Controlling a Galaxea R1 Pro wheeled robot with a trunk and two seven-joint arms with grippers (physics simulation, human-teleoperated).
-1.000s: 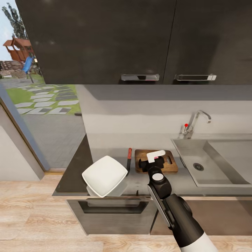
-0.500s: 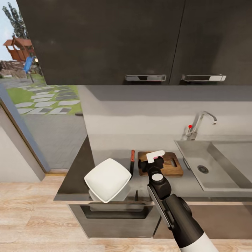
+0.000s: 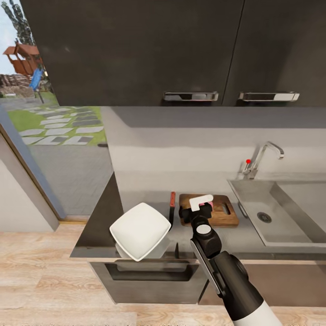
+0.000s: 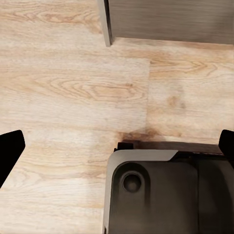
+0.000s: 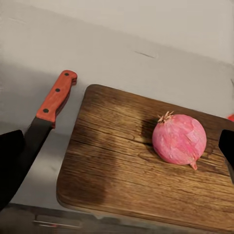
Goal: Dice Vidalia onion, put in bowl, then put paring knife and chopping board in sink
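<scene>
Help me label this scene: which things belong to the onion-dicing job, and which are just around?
Job: onion, chopping board, paring knife, bowl, sink, countertop.
Around: tap, upper cabinets, wooden floor.

Head view: high, looking forward and down across the long grey desk [image 3: 253, 237], taking in the dark brown wooden chopping board [image 3: 222, 213], the red-handled dark-bladed knife [image 3: 172, 206], the white squarish bowl [image 3: 140, 231] and the grey steel sink [image 3: 280, 213] from some way off.

Right wrist view: close above the same board [image 5: 122, 165] and knife [image 5: 46, 122], angled down, with the pink round onion [image 5: 179, 140] lying on the board.

Left wrist view: pointing straight down at the pale wooden floor [image 4: 73, 87], near it.
</scene>
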